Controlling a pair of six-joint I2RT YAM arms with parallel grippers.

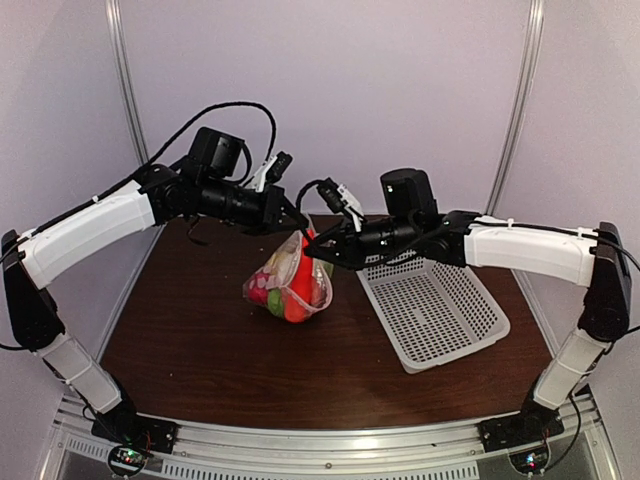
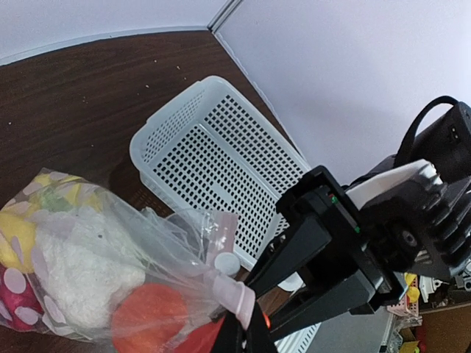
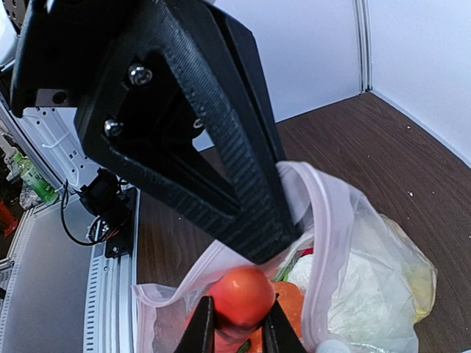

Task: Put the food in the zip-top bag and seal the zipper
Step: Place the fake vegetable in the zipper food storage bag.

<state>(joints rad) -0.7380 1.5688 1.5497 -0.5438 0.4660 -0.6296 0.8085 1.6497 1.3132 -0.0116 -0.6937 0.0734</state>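
The zip-top bag (image 1: 288, 285), clear with white dots, hangs over the table with its bottom clear of it. Several foods are inside: white cauliflower (image 2: 81, 272), a yellow lemon (image 2: 15, 235) and an orange piece (image 2: 147, 316). My left gripper (image 1: 298, 226) is shut on the bag's mouth edge (image 2: 239, 298) and holds it up. A small white slider tab (image 2: 227, 263) sits beside the pinched edge. My right gripper (image 3: 235, 331) is shut on a long orange-red food, seemingly the carrot (image 3: 243, 294), at the open mouth, partly inside the bag. It shows in the top view (image 1: 306, 258).
The white perforated basket (image 1: 432, 308) lies on the table right of the bag, under my right arm; nothing shows inside it. It also shows in the left wrist view (image 2: 213, 154). Grey walls close the back and sides.
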